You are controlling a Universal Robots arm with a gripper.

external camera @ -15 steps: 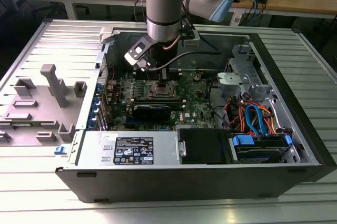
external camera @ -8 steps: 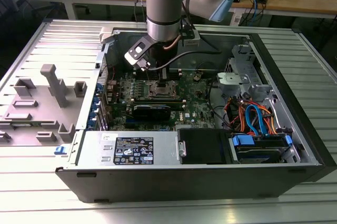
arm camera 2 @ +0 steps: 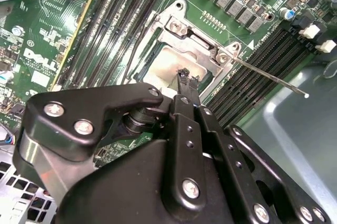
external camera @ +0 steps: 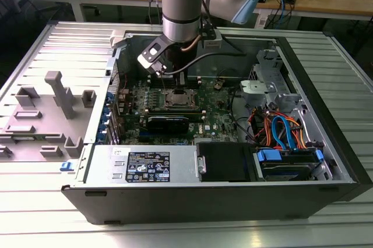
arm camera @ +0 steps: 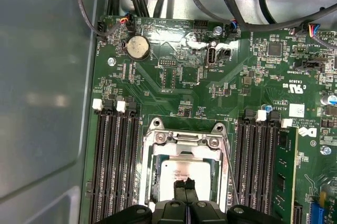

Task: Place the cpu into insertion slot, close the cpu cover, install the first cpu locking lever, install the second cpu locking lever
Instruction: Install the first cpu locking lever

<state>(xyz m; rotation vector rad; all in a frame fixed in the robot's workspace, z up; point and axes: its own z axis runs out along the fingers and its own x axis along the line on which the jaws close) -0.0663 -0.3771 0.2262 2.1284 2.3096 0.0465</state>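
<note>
Noting gripper [arm camera 2: 187, 79] state first: both fingertips [arm camera: 181, 184] are pressed together, clenched, with nothing visible between them. We see this in both wrist views.

Directly beneath the tips lies the cpu [arm camera: 171, 174], its silver top flat and seated in the slot [arm camera 2: 167, 13]. The tips stand over the cpu's middle. We cannot tell whether they touch it or sit just above it.

The cover [arm camera 2: 197, 45] frames the cpu around the tips, and the chip shows through its window. It looks lowered, though we cannot confirm that it lies fully flat.

One lever [arm camera 2: 268, 77], a thin rod, angles away from the slot's corner to one side of the fingers, with its free end out over the memory strips [arm camera: 113, 166]. It is unlatched.

In the exterior view the arm [external camera: 182, 3] comes down into the open case [external camera: 221, 201] with the tool above the board [arm camera: 174, 77].
</note>
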